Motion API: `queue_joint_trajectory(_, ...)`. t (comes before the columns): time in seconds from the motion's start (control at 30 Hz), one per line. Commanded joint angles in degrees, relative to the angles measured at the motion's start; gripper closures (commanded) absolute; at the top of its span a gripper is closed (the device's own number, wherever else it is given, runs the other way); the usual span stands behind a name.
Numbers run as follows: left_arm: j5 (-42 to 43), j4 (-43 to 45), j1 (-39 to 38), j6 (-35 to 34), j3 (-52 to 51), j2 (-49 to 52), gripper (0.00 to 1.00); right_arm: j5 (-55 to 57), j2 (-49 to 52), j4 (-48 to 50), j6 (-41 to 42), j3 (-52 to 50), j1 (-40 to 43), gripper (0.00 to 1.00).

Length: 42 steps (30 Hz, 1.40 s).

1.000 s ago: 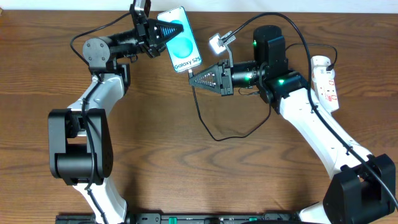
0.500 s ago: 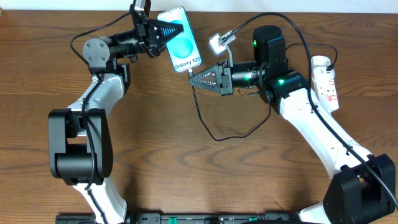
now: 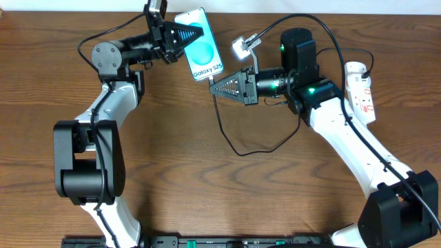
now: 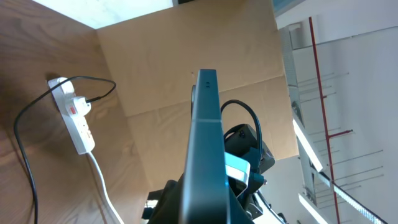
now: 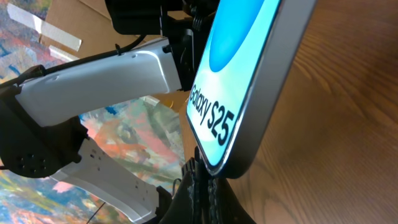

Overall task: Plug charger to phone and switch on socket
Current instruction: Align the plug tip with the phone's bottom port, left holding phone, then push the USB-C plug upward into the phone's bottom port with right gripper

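Observation:
The phone [image 3: 201,45], with a cyan screen reading "Galaxy S25", is held tilted above the table at the back. My left gripper [image 3: 180,32] is shut on its upper left edge; it shows edge-on in the left wrist view [image 4: 206,143]. My right gripper [image 3: 213,87] is shut on the charger's plug tip, right at the phone's lower end [image 5: 249,81]. The tip is mostly hidden between the fingers [image 5: 202,186]. The thin black cable [image 3: 238,149] loops over the table. The white socket strip [image 3: 360,88] lies at the right edge, also seen from the left wrist [image 4: 76,116].
The wooden table [image 3: 207,200] stretches in front of both arms. The right arm's thicker black cable [image 3: 324,31] arcs over its wrist. A brown cardboard wall [image 4: 186,56] stands beyond the table.

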<state>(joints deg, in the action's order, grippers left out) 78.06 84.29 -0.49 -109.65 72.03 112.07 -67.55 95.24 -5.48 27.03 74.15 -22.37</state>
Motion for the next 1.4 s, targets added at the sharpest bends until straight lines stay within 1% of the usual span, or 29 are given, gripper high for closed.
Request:
queue_joint_trajectory(0.0, -0.11, 0.92, 0.02, 0.50, 0.83, -0.22, 0.93, 0.92, -0.42, 0.09, 1.29, 0.68, -0.55, 0.99)
queue_joint_trajectory(0.67, -0.24, 0.92, 0.02, 0.50, 0.83, -0.22, 0.93, 2.58, -0.42, -0.04, 1.68, 0.68, -1.14, 0.99)
queue_joint_trajectory(1.37, 2.58, 2.43, 0.02, 1.62, 0.83, -0.22, 0.93, 2.73, -0.42, 1.70, 4.72, 0.68, -1.14, 0.99)
